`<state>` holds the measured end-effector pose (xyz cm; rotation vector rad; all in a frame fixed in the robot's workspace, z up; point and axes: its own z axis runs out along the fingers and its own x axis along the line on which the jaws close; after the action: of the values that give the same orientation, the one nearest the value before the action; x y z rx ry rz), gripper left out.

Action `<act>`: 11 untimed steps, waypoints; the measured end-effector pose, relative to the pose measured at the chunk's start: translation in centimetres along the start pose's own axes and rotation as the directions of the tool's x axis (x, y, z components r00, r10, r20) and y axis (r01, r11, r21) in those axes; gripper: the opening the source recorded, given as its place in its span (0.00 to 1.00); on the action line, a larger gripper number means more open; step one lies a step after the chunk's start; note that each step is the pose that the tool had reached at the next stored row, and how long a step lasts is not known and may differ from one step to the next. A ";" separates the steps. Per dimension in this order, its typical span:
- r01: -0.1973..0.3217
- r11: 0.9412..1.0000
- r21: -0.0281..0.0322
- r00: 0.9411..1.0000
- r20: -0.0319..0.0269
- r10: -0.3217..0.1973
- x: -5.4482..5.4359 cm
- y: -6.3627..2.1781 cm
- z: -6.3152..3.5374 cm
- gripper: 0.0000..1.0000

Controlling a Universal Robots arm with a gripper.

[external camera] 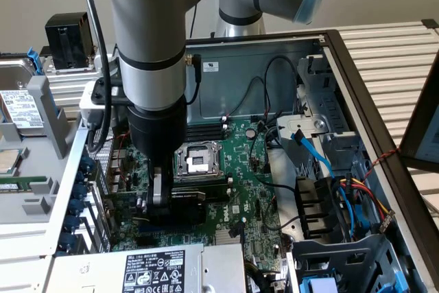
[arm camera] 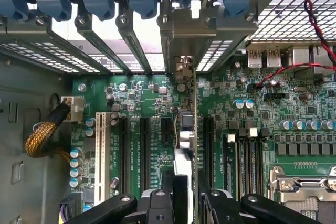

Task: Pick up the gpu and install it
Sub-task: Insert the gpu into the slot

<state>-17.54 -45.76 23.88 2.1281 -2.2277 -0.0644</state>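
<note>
1. The gpu (external camera: 186, 195) is a small, low card. I see a black shroud with faint green lettering on its face.
2. It stands upright on its long edge, just beside the CPU socket (external camera: 195, 161), on the socket's side nearer the exterior view's bottom. Its length runs parallel to that side.
3. On my wrist camera it shows edge-on as a thin straight line, well apart from the CPU socket, with its metal bracket (arm camera: 192, 23) at the far end.
4. The gripper (arm camera: 188, 184) clamps it from both faces. I cannot tell whether its lower edge is seated.
</note>
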 end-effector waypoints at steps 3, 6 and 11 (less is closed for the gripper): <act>0.000 1.000 0.000 1.000 0.000 0.000 0.0 0.15 0.00 0.27; 0.000 1.000 0.000 1.000 0.000 0.000 0.0 0.19 0.01 0.27; 0.000 1.000 0.000 1.000 0.000 0.000 0.0 0.24 0.01 0.27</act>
<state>-17.79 -45.76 23.89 2.1280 -2.2275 -0.0647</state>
